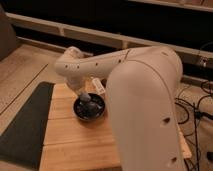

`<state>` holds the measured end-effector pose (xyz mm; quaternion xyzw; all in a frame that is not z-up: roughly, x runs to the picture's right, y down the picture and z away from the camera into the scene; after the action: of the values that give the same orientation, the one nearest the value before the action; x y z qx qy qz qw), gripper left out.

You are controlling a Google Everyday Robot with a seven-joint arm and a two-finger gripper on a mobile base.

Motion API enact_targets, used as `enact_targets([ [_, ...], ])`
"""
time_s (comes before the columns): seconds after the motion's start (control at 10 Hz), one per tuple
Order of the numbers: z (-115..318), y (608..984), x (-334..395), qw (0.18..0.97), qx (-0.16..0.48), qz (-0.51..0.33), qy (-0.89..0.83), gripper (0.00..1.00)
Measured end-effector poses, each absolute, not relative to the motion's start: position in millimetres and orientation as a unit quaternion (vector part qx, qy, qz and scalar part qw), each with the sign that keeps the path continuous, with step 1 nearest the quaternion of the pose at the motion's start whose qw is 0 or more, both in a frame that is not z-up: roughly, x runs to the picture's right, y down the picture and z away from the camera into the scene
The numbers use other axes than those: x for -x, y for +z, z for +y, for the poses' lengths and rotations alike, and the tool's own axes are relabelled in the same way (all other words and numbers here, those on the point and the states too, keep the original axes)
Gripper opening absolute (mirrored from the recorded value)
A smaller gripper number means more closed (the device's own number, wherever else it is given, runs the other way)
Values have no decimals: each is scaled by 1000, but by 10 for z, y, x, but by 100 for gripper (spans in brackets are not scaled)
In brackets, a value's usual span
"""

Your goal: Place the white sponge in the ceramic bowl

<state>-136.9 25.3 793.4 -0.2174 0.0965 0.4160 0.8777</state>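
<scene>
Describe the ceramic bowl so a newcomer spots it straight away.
Start at the wooden table beside the dark mat. Toward its far left stands the ceramic bowl: round, shallow, glossy black, with the pincer hanging right over it. Nothing else visible on the pale wood is dark and round.

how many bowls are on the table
1: the black bowl sits left of the table's middle, with the gripper held above it. The arm blocks much of the table, so another could be hidden.
</scene>
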Motion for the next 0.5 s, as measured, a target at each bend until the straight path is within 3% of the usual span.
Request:
enact_targets([
  [0.3,451,7919,1368,869,229,106,425,0],
  [0.4,455,7916,1377,869,230,106,425,3],
  [0.5,452,7914,1377,869,229,106,425,12],
])
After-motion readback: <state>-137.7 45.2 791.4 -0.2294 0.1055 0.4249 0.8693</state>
